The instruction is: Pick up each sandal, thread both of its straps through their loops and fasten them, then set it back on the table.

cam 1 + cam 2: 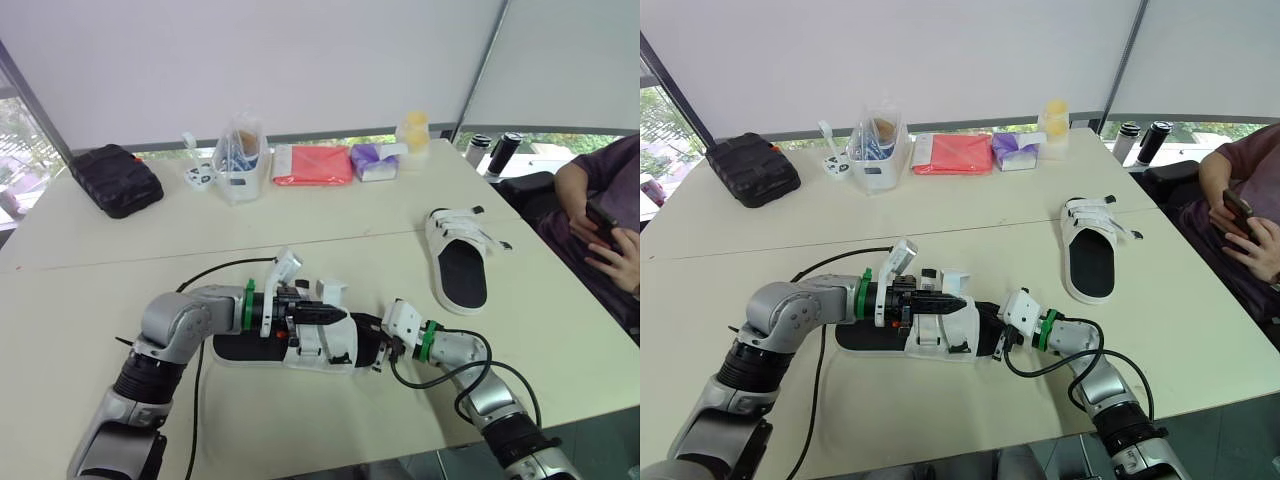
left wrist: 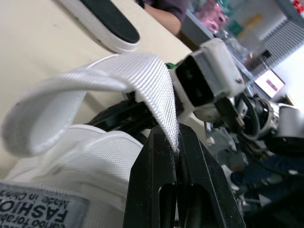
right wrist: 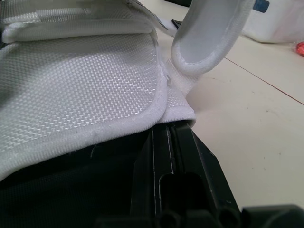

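Near sandal (image 1: 300, 348) on desk (image 1: 300, 230); left hand (image 2: 175, 138) pinched shut on its white strap (image 2: 142, 71); right hand (image 3: 166, 133) closed on its toe end; second sandal (image 1: 462, 262) well apart.

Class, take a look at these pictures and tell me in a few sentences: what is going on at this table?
A humanoid robot is working on the near sandal, which lies on the table in front of it. Its left gripper is shut on a white strap, which arches up off the sandal and is not yet pressed down. The right gripper is at the sandal's other end. A second sandal lies farther back on the right, untouched. A seated person is at the table's right edge.
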You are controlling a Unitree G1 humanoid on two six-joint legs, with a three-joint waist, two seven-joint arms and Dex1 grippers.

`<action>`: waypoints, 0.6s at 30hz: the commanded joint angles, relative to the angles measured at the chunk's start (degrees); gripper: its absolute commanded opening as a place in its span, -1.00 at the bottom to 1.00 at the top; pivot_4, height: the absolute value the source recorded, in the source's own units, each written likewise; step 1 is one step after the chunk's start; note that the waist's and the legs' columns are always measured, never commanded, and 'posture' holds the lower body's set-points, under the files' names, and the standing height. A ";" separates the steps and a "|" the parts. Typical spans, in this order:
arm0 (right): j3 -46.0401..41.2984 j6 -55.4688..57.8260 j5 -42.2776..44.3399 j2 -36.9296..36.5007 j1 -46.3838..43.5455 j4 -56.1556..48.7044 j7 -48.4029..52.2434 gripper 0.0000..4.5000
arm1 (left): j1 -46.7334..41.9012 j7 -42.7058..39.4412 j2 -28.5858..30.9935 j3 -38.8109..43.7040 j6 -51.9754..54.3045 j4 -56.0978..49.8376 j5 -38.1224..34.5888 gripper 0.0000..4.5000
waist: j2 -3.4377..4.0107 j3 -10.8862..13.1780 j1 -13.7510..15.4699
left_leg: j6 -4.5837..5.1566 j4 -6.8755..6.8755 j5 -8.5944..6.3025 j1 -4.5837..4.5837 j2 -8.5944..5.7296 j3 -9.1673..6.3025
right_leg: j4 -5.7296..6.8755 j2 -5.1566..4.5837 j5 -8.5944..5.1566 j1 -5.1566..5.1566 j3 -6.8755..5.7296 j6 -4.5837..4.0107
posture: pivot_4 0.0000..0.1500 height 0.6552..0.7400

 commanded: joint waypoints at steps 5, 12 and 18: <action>5.19 6.93 -4.79 -0.62 5.89 7.96 1.61 -1.00 | 0.78 2.67 -2.28 1.71 -0.88 -1.11 0.49 -0.87 | 0.00 -0.01 -0.01 | 0.02 0.03 -0.01 0.00 0.00 0.00 | 0.01 0.00 0.00 0.00 0.01 0.00 | 1.00 1.00; 5.23 6.82 -4.80 -0.44 5.63 8.25 1.56 -1.00 | 6.53 11.14 -3.93 5.81 -2.67 -8.56 1.20 0.01 | -0.03 -0.05 0.05 | 0.02 0.07 -0.02 0.01 0.00 0.00 | 0.04 -0.11 0.00 0.03 0.03 0.00 | 1.00 1.00; 5.45 6.66 -4.89 -0.49 5.08 8.91 1.93 -1.00 | 11.97 16.17 -3.69 8.10 -0.92 -17.32 -1.27 0.01 | -0.09 -0.12 0.08 | 0.04 0.11 -0.03 0.04 0.01 0.01 | 0.11 -0.12 0.00 0.05 0.04 -0.01 | 1.00 1.00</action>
